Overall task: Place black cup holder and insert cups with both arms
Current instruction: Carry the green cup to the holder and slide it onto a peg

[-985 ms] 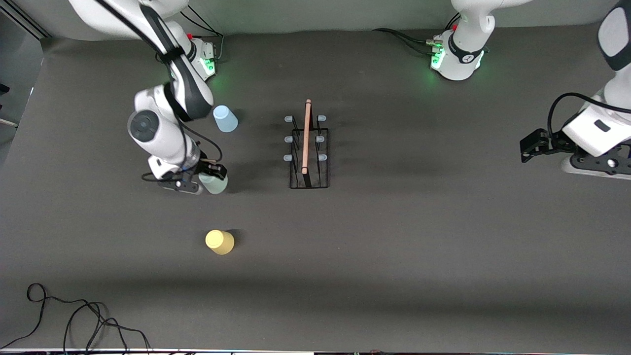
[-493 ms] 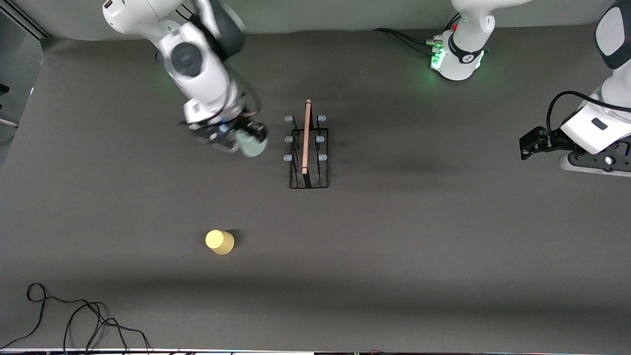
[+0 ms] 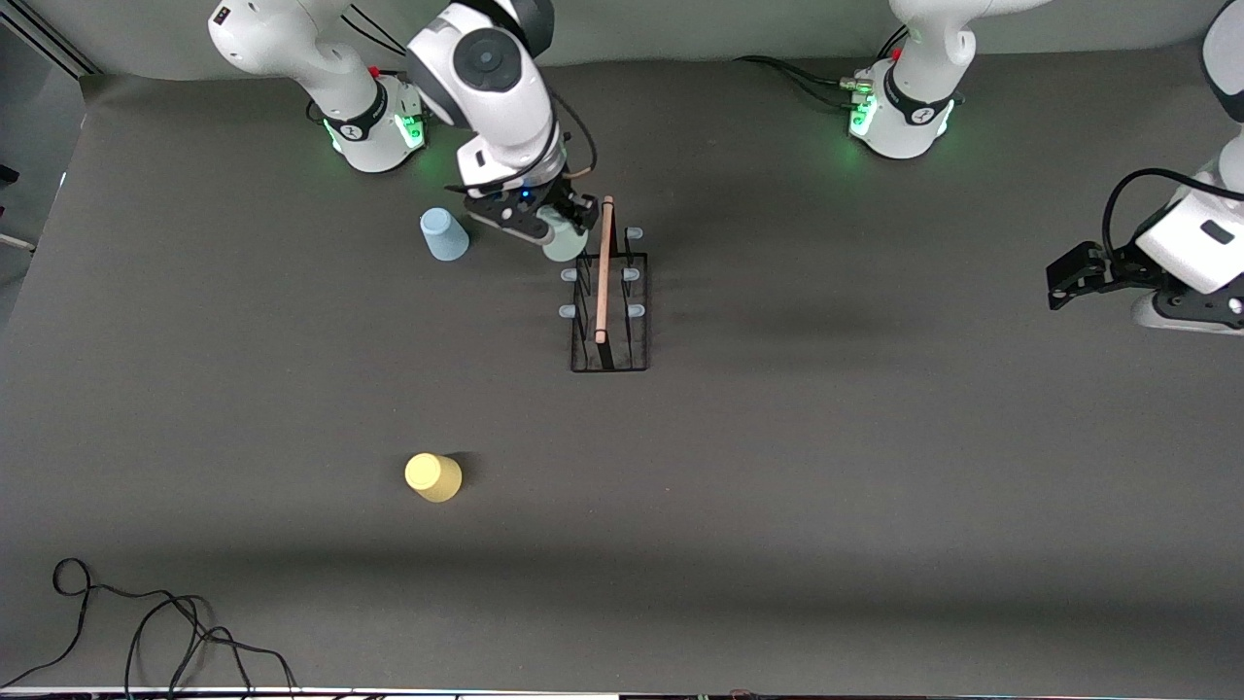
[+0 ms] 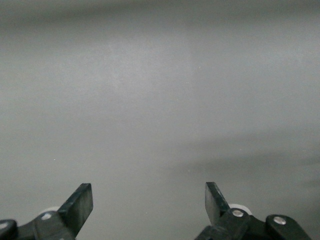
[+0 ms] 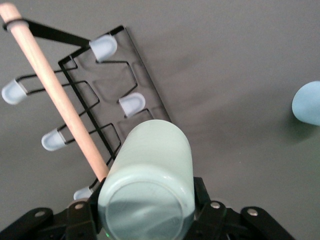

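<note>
Black wire cup holder point(image 3: 608, 321), wooden rod on top, stands mid-surface. Right tool point(image 3: 562, 231), pinching the pale green plastic cup point(image 5: 148, 186), has carried it from the surface to over the holder's peg nearest the bases; insertion looks next. That peg is hidden beneath the cup. Left tool point(image 4: 149, 206) waits, spread, empty.

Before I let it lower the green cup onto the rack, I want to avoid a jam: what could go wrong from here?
1. The pale green cup in the right end effector hangs close to the wooden handle; it may clip it.
2. It covers its target peg on the black cup holder, so a misaligned rim could shove the rack.
3. The left end effector waits open off at its end of the table, so nothing steadies the rack.
</note>
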Robot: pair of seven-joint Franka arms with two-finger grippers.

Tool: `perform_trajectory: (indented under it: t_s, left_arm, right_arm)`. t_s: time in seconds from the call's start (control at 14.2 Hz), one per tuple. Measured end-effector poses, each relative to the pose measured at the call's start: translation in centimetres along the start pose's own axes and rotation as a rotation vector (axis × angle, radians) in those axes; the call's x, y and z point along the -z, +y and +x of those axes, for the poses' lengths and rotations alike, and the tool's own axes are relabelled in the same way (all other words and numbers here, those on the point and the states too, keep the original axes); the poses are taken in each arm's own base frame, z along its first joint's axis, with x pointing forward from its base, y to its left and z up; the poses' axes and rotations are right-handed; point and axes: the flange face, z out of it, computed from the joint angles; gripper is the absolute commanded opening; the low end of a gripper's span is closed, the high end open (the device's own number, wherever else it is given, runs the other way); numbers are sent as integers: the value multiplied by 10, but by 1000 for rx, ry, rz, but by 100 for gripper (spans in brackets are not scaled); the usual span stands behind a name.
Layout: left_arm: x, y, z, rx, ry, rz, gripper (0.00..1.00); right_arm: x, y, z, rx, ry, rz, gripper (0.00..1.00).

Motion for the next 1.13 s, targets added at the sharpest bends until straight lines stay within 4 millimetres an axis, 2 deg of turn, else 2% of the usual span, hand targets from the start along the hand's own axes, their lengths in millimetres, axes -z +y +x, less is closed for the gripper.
perform_trajectory:
  t_s: [0.28, 0.35, 0.42, 0.7, 0.84, 0.91, 1.06, 1.13]
  left_arm:
    - [4, 2, -2, -5, 1, -4, 100]
    - [4, 0, -3, -3, -1, -4, 100]
    - [4, -1, -3, 0, -2, -4, 100]
    - [2, -2, -3, 2, -5, -5, 100]
    - [2, -4, -3, 4, -5, -5, 100]
    - [2, -1, -3, 0, -5, -5, 100]
    - [2, 3, -2, -8, -5, -5, 100]
    - [2, 4, -2, -9, -5, -5, 100]
  right_arm:
    - [-25, -3, -6, 9, -1, -29, 0]
    - [-33, -3, -6, 9, 0, -31, 75]
    - [-39, -3, -6, 8, 1, -35, 100]
    - [-40, -3, -4, 2, 3, -30, 100]
    - [-34, -4, -1, -2, 6, -18, 100]
    - [-25, -3, 3, -10, 7, -6, 100]
    - [-7, 2, 21, 0, 3, -17, 100]
    - [7, 7, 42, 17, -1, -21, 100]
